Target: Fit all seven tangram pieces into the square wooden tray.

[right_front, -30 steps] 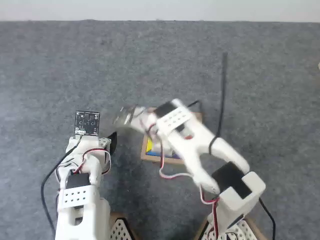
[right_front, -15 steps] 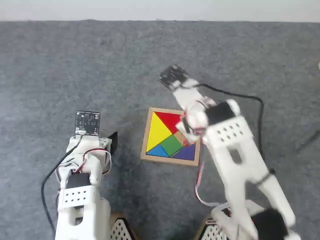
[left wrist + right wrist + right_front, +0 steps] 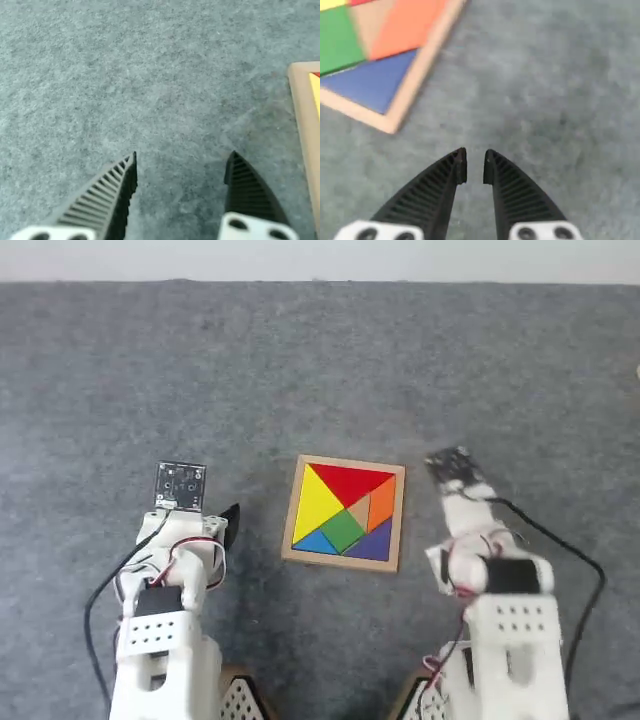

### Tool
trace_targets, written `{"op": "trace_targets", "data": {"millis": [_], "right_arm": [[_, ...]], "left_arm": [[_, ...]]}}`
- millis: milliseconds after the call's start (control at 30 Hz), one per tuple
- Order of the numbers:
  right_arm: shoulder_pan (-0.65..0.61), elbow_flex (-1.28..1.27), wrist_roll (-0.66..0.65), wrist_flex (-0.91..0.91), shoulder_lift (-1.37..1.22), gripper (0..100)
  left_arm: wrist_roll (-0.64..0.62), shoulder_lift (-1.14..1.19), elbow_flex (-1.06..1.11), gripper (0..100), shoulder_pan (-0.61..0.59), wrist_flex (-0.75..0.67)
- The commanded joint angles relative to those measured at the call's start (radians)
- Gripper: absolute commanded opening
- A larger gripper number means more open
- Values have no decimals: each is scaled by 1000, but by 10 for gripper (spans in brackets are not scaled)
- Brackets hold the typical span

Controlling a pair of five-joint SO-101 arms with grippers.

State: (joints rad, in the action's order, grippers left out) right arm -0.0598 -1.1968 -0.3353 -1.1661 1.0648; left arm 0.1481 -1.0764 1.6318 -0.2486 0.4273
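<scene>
Wooden and square, the tray (image 3: 341, 563) lies on the grey carpet (image 3: 200, 360) between our two arms, turned a little off square to them. It has no long axis to line up with, so what matters is which side it lies on. From the left gripper (image 3: 183, 155) it sits off to the right, near but apart, and a strip of its rim is in that wrist view. From the right gripper (image 3: 475, 152) it sits to the left and a little ahead, with one corner close in front of the fingers. The right arm is nearer, though both stand just off an opposite side of the tray.

Inside the rim we count seven pieces: the red triangle (image 3: 350, 483), the yellow triangle (image 3: 316, 505), the orange piece (image 3: 381, 505), the tan piece (image 3: 359, 512), the green square (image 3: 343, 529), the blue triangle (image 3: 315, 541) and the purple triangle (image 3: 372, 543). They meet edge to edge and fill the square, and none lies on the carpet.

The left gripper's fingers are spread wide over bare carpet and hold nothing. The right gripper's fingers are drawn almost together, with a thin slit between the tips, and they are also empty.

We judge the fitting done. If any piece needs pressing flat, either arm would move inward toward the tray.
</scene>
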Motion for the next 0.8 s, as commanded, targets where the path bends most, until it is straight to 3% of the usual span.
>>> {"op": "trace_targets", "data": {"millis": [0,400,567,767], "right_arm": [[111,-114,9,28,189,71],[185,-493,9,84,596,73],[186,-486,9,-47,759,73],[180,-486,11,-133,723,70]], "left_arm": [[-11,-17,-22,280,5,-23],[-11,-17,-21,280,5,-23],[-12,-17,-15,280,5,-23],[-12,-17,-10,280,5,-23]]}}
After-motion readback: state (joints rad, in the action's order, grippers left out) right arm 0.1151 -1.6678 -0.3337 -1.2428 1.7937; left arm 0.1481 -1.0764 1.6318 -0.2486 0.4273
